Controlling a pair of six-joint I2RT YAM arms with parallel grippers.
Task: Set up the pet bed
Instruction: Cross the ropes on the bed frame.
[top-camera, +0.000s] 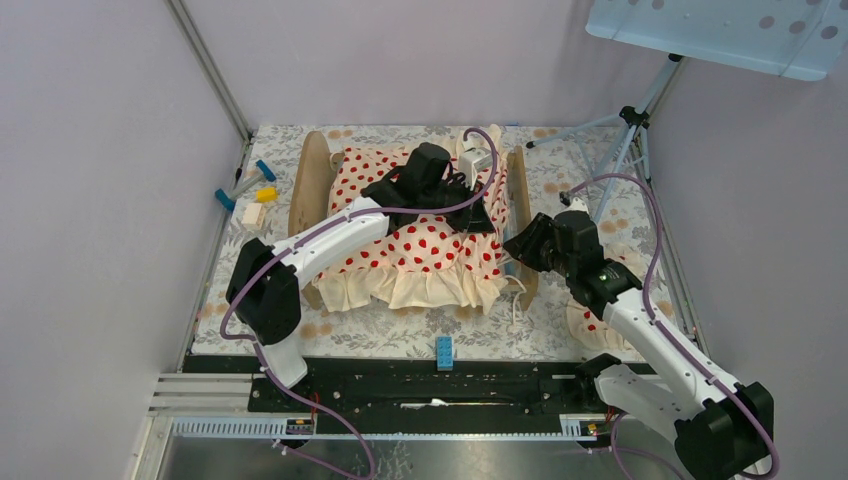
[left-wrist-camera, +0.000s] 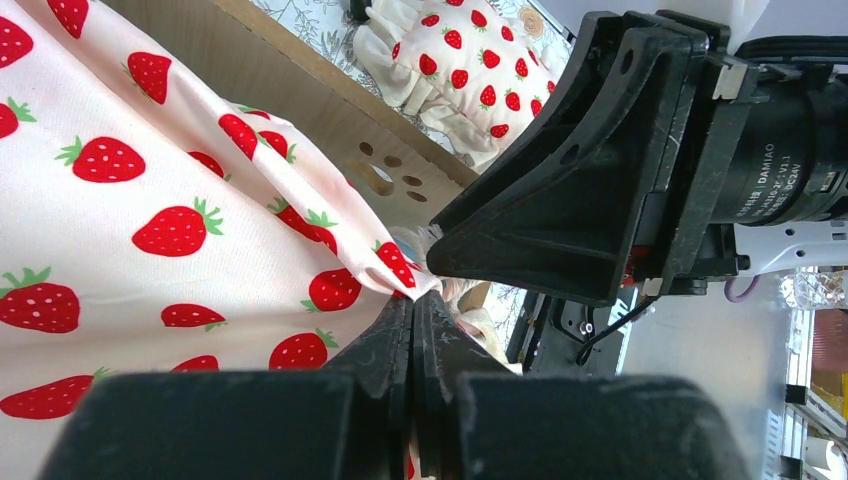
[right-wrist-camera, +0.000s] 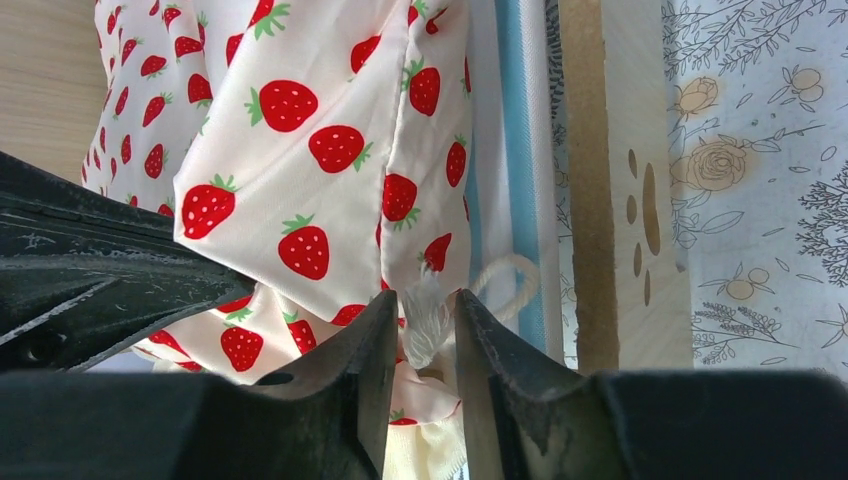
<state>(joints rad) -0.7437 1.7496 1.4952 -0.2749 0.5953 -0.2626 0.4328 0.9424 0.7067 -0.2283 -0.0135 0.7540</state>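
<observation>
The pet bed (top-camera: 312, 185) stands mid-table on the floral mat, and a cream strawberry-print blanket (top-camera: 420, 250) is draped over it. My left gripper (left-wrist-camera: 412, 298) is shut on a fold of the blanket's edge near the bed's right end board (left-wrist-camera: 300, 95). My right gripper (right-wrist-camera: 425, 305) sits at that same edge, its jaws a narrow gap apart around a white tassel (right-wrist-camera: 422, 318) and some blanket (right-wrist-camera: 300, 150). The striped mattress (right-wrist-camera: 515, 150) and end board (right-wrist-camera: 600, 180) show beside it. In the top view the right gripper (top-camera: 518, 245) is near the middle of the bed's right side.
A matching ruffled pillow (left-wrist-camera: 450, 60) (top-camera: 580, 320) lies on the mat right of the bed, partly under the right arm. A blue block (top-camera: 443, 352) sits at the mat's near edge. Small toys (top-camera: 250, 190) lie far left. A tripod (top-camera: 625, 140) stands at the back right.
</observation>
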